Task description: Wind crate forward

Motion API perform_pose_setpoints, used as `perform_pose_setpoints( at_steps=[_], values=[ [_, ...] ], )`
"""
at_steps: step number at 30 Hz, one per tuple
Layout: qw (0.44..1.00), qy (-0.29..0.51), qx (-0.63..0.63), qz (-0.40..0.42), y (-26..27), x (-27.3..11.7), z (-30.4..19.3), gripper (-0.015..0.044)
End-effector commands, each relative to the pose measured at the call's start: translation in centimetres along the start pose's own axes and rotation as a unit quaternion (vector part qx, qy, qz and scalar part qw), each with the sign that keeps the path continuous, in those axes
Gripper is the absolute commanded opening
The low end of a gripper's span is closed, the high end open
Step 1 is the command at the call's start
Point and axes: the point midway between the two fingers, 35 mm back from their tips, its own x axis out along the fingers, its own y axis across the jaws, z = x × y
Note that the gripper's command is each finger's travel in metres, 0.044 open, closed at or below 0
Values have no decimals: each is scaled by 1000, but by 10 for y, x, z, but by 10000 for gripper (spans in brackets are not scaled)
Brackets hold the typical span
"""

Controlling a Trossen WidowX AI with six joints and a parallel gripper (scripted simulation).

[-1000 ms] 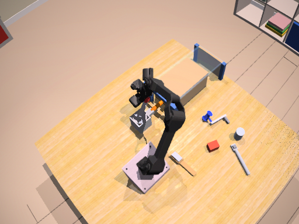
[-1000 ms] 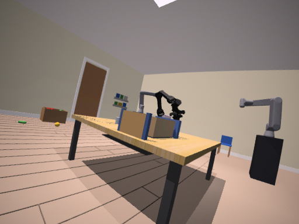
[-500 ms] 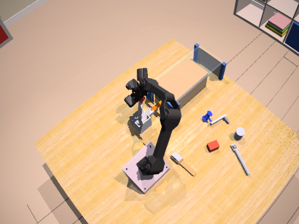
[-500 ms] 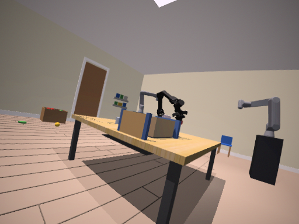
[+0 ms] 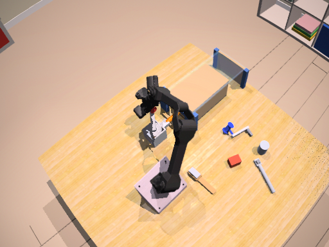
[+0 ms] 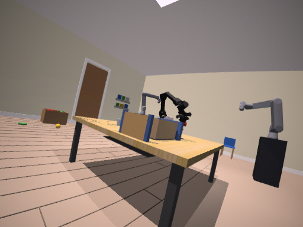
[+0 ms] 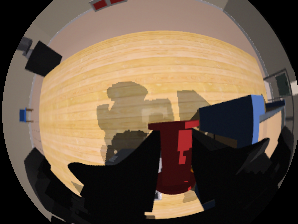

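Observation:
My gripper (image 5: 153,109) (image 7: 175,145) is shut on the red knob (image 5: 153,110) (image 7: 180,167) of the winch handle (image 5: 153,119). The handle's silver arm stands over the grey winch (image 5: 159,139) on the bench; its key in the hole is too small to make out. An orange strap (image 5: 169,118) runs from the winch toward the cubby. The brown crate (image 5: 200,83) (image 6: 164,130) looks flat inside the clear cubby, toward its mouth end. The blue steel frame (image 5: 196,120) (image 6: 179,130) (image 7: 225,121) stands there. My arm hides part of the crate's front, so contact cannot be told.
Right of the arm lie a blue-knobbed crank (image 5: 229,128), a red block (image 5: 234,161), a grey cylinder (image 5: 263,147), a silver long tool (image 5: 265,177) and a wooden-handled brush (image 5: 207,185). The cubby's blue rear posts (image 5: 245,78) stand near the table's far edge.

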Motion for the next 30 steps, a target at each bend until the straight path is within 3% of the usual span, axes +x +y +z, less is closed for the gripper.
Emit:
perform_pose_setpoints(
  at_steps=[1, 30],
  values=[
    [1000, -5, -16, 24, 26, 3, 8, 0],
    [1000, -6, -16, 25, 59, 4, 13, 0]
  ],
)
